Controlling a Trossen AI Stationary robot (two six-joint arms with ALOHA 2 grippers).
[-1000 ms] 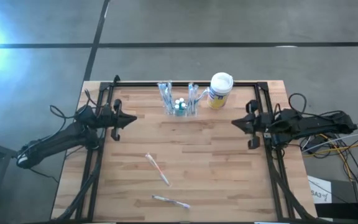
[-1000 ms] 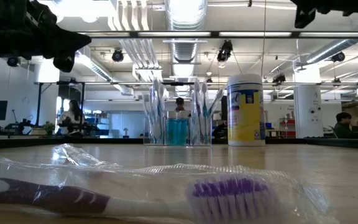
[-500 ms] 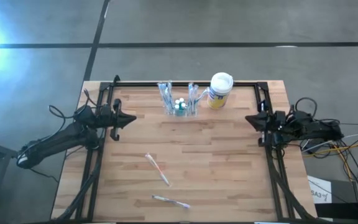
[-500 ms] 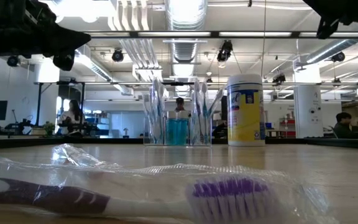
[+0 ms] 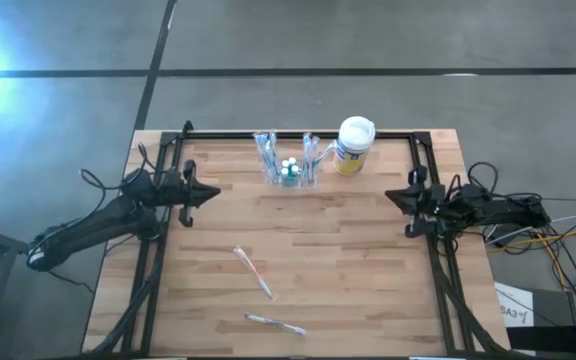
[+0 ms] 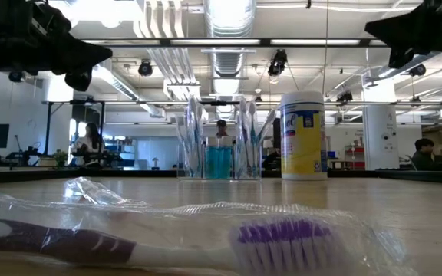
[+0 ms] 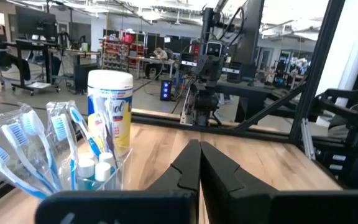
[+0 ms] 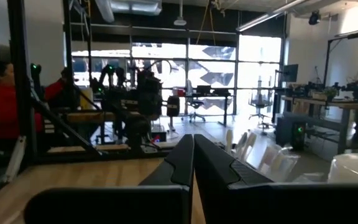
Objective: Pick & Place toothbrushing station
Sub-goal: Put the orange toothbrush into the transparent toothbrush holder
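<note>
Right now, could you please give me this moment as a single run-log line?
left gripper: shut, left table edge | right gripper: shut, right table edge | toothbrushing station: untouched, far edge beside canister | wrapped toothbrushes: on table

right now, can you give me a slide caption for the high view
Both arms wait at the table's side edges, clear toothbrush holder and white-lidded canister at the far edge, two wrapped toothbrushes lying on the near half.

Clear toothbrushing station [image 5: 288,168] holds blue brushes; canister [image 5: 353,146] yellow-labelled, white-lidded.
</note>
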